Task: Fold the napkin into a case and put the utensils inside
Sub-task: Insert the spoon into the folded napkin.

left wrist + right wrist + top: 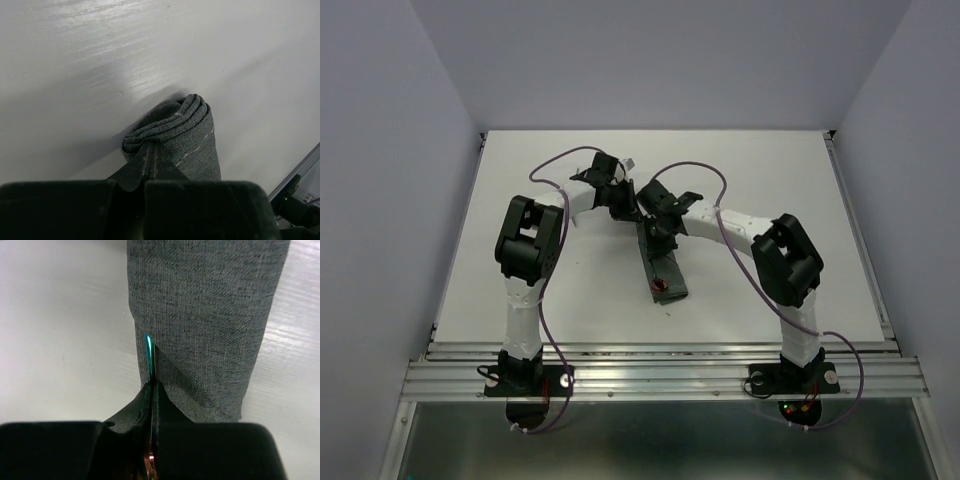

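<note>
Holding both grips: left fingers (134,174) clamped on the case's (667,268) folded end, right fingers (131,412) together on the spoon's (148,352) teal handle at the cloth edge. Case lies mid-desk (770,180), between the arms. Risks: handle snags a layer or slides outside the pouch; a left tug unrolls the folds. Wrists crowd each other and cables (698,167) loop over them. I can't see the second utensil.

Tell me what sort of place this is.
Probably a robot lab test cell: a white table boxed in by plain walls, with the left arm and right arm bolted to a metal rail at its near edge.
</note>
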You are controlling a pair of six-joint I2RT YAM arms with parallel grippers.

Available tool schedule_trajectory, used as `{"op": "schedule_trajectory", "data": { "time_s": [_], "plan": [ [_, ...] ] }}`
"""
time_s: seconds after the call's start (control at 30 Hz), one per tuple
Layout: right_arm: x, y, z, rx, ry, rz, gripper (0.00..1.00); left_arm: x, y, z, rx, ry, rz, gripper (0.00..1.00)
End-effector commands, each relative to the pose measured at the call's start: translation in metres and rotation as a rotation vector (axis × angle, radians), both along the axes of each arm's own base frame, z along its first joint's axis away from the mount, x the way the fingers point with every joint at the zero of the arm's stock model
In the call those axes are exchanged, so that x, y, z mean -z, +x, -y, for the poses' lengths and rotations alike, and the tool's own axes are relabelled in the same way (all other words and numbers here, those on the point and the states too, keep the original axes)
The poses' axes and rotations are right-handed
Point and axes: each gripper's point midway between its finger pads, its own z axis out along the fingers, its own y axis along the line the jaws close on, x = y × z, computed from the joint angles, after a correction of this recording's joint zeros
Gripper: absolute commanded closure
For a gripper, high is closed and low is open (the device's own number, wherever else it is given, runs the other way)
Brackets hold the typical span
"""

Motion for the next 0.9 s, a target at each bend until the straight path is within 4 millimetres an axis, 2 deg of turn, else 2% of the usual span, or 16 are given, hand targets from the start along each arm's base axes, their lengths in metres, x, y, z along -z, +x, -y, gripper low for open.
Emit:
{"op": "schedule_trajectory", "data": {
  "time_s": [0.0, 0.37, 0.4, 0.43, 0.5, 0.53, 0.87],
  "plan": [
    [-0.010, 0.027, 0.004, 0.028, -0.009, 0.068, 0.99, 0.002, -0.014, -0.001, 0.041, 0.002, -0.026, 1.00],
    [-0.002, 0.033, -0.002, 0.000, -0.018, 0.067, 0.98, -0.001, -0.016, -0.001, 0.046, 0.001, -0.024, 1.00],
    [-0.001, 0.033, -0.002, -0.001, -0.017, 0.067, 0.96, -0.001, -0.016, -0.001, 0.045, 0.001, -0.025, 1.00],
    [-0.001, 0.033, -0.002, -0.002, -0.019, 0.066, 0.87, -0.001, -0.016, 0.000, 0.048, -0.001, -0.024, 1.00],
    [-0.001, 0.030, -0.003, -0.017, -0.008, 0.058, 0.78, -0.001, -0.016, 0.000, 0.048, -0.001, -0.024, 1.00],
    [-0.001, 0.029, -0.002, -0.017, -0.008, 0.057, 0.77, 0.000, -0.016, -0.001, 0.045, -0.001, -0.027, 1.00],
    [-0.007, 0.010, 0.017, -0.006, -0.023, 0.053, 0.77, 0.003, -0.016, -0.001, 0.044, 0.005, -0.029, 1.00]
  ]
}}
